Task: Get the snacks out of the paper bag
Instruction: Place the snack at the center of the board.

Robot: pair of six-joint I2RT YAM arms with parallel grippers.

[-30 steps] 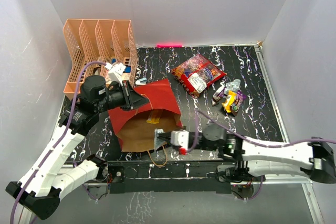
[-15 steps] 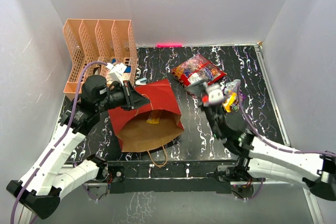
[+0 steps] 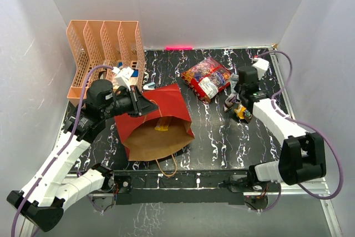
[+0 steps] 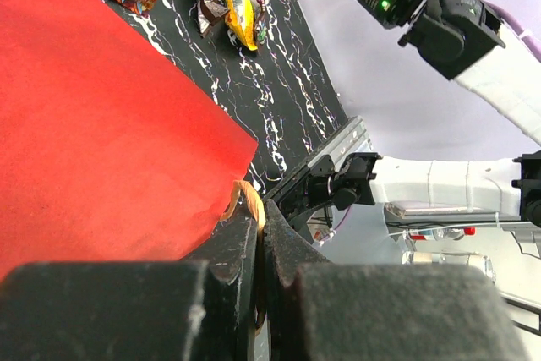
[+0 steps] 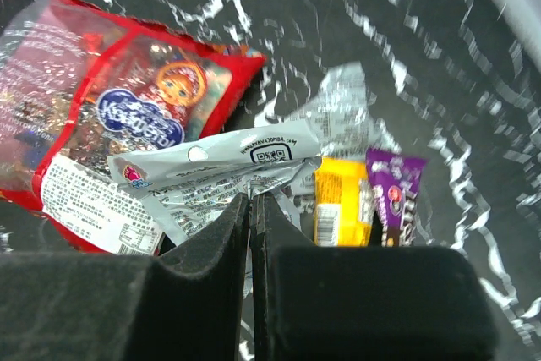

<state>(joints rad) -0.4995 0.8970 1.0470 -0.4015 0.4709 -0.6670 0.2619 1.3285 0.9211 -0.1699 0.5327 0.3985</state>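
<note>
The paper bag [image 3: 169, 101], red outside and brown inside, lies on its side with its mouth toward the near edge. My left gripper [image 3: 145, 105] is shut on the bag's tan handle [image 4: 248, 205] at the bag's upper edge. My right gripper [image 3: 240, 91] is shut on a silver packet [image 5: 220, 158], right over the other snacks. The large red candy bag [image 3: 208, 77] lies on the table at the back, also in the right wrist view [image 5: 127, 116]. The yellow packet [image 5: 338, 200] and the purple packet [image 5: 393, 192] lie beside the silver one.
A peach file rack [image 3: 105, 54] stands at the back left, close behind my left wrist. A pink stick [image 3: 178, 47] lies along the back wall. White walls close in the left, back and right. A small orange patch [image 3: 162, 127] shows inside the bag.
My right arm has swung from the bag's mouth at the near edge to the back right, carrying the silver packet to the snack pile. My left gripper has stayed on the handle.
</note>
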